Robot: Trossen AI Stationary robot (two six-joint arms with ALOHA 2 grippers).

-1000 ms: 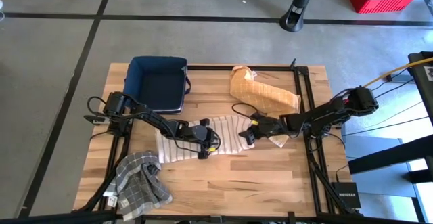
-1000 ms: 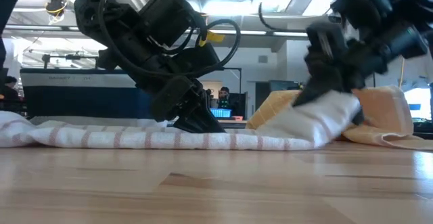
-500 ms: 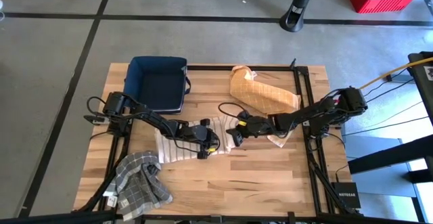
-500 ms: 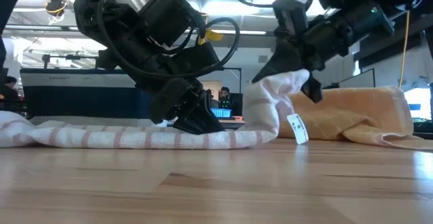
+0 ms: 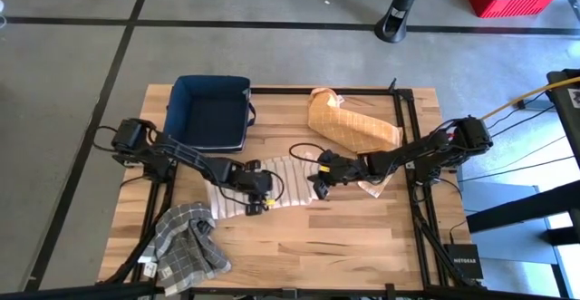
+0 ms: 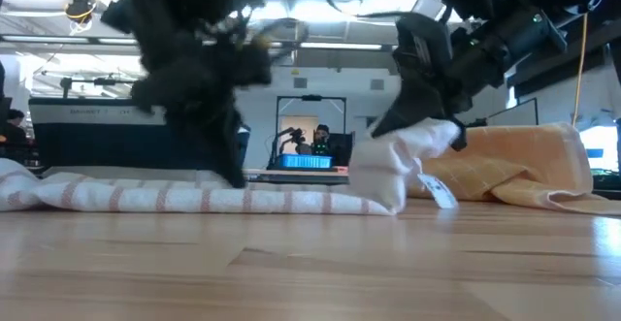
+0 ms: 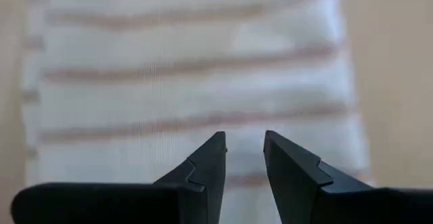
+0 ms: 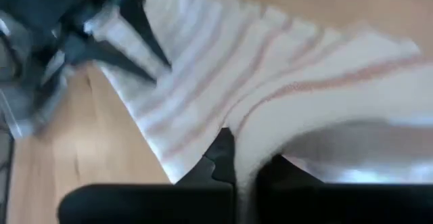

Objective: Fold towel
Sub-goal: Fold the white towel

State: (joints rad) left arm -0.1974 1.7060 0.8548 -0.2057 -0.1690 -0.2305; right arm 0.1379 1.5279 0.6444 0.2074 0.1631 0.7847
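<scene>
The striped towel (image 5: pixel 272 180) looks light and limp; the right end effector (image 5: pixel 319 179) pinches its lifted edge; the left end effector (image 7: pixel 243 158), slightly parted, holds nothing; corners grip best.

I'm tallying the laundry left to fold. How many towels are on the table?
3: the white striped towel mid-table between both arms, the tan towel at the far right, and the grey checked towel at the near-left corner. The bin may hide more.

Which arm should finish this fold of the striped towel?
Right. Its hand is shut on the striped towel's lifted edge, while the left hand is open, gripping nothing.
</scene>
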